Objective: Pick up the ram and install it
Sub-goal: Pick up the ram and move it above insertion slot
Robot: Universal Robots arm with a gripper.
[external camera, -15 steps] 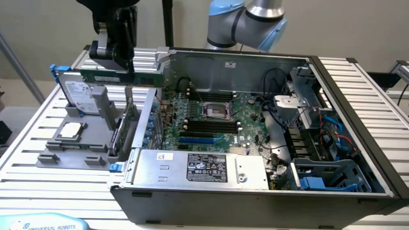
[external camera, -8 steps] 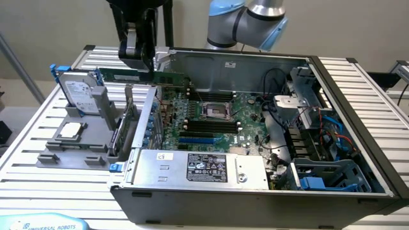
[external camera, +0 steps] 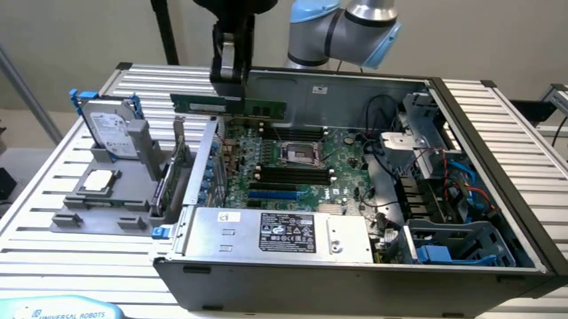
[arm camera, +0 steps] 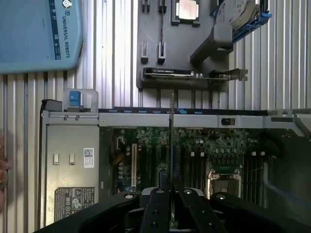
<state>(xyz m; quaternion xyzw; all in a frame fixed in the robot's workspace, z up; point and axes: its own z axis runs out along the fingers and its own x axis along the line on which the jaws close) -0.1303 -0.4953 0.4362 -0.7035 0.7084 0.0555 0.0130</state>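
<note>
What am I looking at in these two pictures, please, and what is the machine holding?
The machine is a robot arm; its end effector is the black clamp at its tip. One picture comes from a camera off the arm, the other from a camera on its wrist. On the slatted table lies an open computer case with its green motherboard exposed. At the exterior view's left, a grey holder carries a hard drive and a processor chip. The end effector is shut on the ram, a thin green stick, over the open case.
</note>
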